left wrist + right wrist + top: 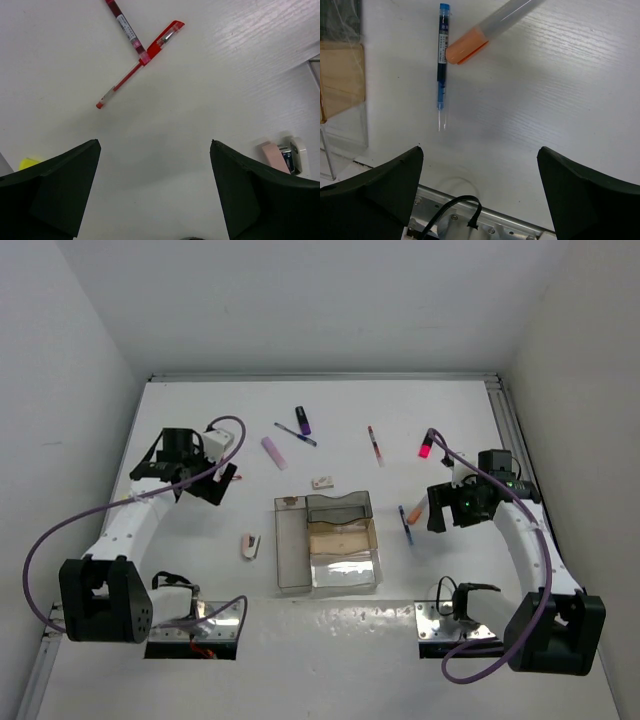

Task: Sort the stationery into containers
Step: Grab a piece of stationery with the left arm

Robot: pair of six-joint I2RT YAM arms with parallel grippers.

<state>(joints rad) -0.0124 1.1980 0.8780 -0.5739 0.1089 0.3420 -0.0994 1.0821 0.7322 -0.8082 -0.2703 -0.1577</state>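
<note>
Left gripper (154, 145), left of the containers (291, 565), is spread wide and holds nothing. Right gripper (480, 150), right of them near a blue pen (442, 55), is equally spread and empty.

White table (200, 410) – plain grey walls (300, 300) on 3 sides.

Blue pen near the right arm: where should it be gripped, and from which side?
Grip the blue pen on the tip-side half of its barrel, clear of the orange highlighter whose cap rests against it. Bring the right end effector straight down, closing across the thin width, since the pen lies flat.
</note>
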